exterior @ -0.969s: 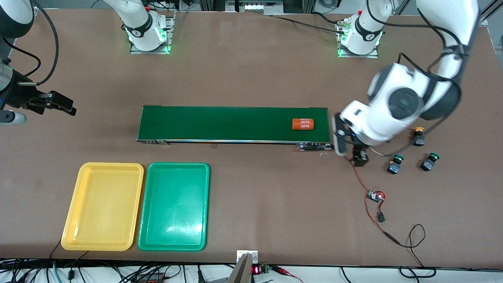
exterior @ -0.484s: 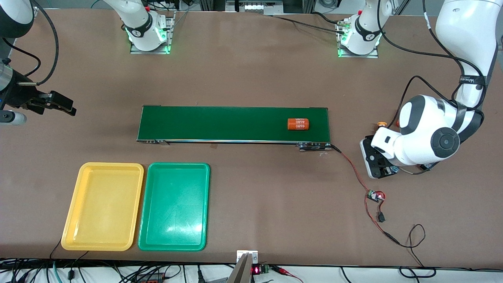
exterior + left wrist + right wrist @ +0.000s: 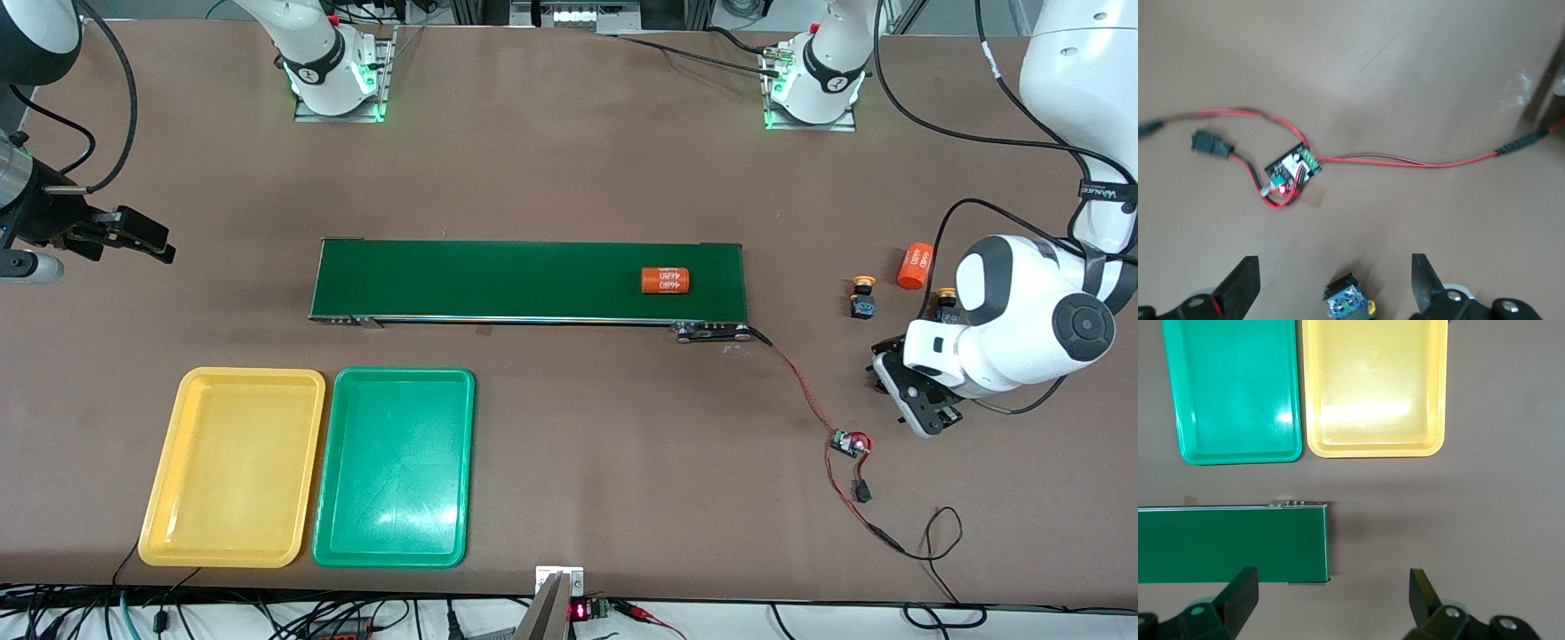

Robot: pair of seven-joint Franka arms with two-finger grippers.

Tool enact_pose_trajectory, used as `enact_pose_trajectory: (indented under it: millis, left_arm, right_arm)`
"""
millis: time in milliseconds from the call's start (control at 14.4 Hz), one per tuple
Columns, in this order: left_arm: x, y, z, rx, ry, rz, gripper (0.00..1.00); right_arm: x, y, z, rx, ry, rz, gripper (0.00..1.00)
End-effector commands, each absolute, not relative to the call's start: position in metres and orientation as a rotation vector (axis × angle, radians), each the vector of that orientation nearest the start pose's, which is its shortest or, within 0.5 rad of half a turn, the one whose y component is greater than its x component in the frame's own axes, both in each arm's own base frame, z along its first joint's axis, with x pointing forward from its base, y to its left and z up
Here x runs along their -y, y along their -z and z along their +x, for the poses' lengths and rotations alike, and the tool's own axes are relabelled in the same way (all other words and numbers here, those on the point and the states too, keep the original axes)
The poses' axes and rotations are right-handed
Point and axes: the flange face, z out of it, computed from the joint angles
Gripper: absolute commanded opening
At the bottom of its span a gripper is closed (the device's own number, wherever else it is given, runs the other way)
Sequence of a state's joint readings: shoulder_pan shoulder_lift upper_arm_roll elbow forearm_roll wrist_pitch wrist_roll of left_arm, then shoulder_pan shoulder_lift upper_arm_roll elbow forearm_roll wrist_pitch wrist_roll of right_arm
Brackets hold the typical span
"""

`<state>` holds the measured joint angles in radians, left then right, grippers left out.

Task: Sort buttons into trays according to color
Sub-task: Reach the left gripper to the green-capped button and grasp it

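Observation:
One yellow-capped button stands on the table off the belt's end. A second yellow-capped button peeks out from under the left arm. My left gripper hangs open over the table there. In the left wrist view a dark button with a blue underside lies between the open fingers of the left gripper, untouched, its cap hidden. The yellow tray and green tray lie empty side by side. My right gripper waits open, with nothing in the gripper.
A long dark-green conveyor belt carries an orange cylinder. Another orange cylinder lies on the table near the buttons. A small circuit board with red wires runs from the belt's end. The right wrist view looks onto the green tray, yellow tray and belt end.
The left arm swung away from the belt's end and now hangs over the buttons. The cylinder on the belt drifted toward the right arm's end. The right arm stayed still.

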<state>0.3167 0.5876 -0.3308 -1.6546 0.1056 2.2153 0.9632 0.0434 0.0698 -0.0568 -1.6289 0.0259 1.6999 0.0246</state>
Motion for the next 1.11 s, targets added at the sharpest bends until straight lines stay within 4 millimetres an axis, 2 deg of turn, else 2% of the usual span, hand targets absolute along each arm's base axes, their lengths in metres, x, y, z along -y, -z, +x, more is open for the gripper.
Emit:
enact_pose_trajectory:
  millis: [0, 69, 208, 346, 554, 831, 1038]
  left_arm:
    - [-0.05, -0.268, 0.701, -1.121, 0.048, -2.993, 1.0]
    - [-0.052, -0.258, 0.703, -1.033, 0.0, -3.037, 1.0]
    - [-0.051, -0.251, 0.702, -0.876, -0.067, -3.093, 1.0]
    - [-0.062, -0.238, 0.698, -0.788, -0.111, -3.102, 1.0]
    - [-0.071, -0.204, 0.685, -0.742, -0.207, -3.13, 1.0]
    - [-0.084, -0.191, 0.675, -0.725, -0.248, -3.146, 1.0]
    - [-0.086, -0.181, 0.668, -0.706, -0.288, -3.156, 1.0]
  right_arm:
    - [0.004, -0.572, 0.585, -0.052, 0.017, -3.121, 1.0]
    - [0.005, -0.572, 0.585, -0.054, 0.017, -3.122, 1.0]
    - [0.005, -0.572, 0.585, -0.052, 0.017, -3.122, 1.0]
    - [0.003, -0.572, 0.585, -0.047, 0.017, -3.124, 1.0]
    - [0.001, -0.572, 0.585, -0.043, 0.019, -3.122, 1.0]
    - [0.003, -0.572, 0.585, -0.047, 0.017, -3.124, 1.0]
    - [0.004, -0.572, 0.585, -0.049, 0.017, -3.124, 1.0]
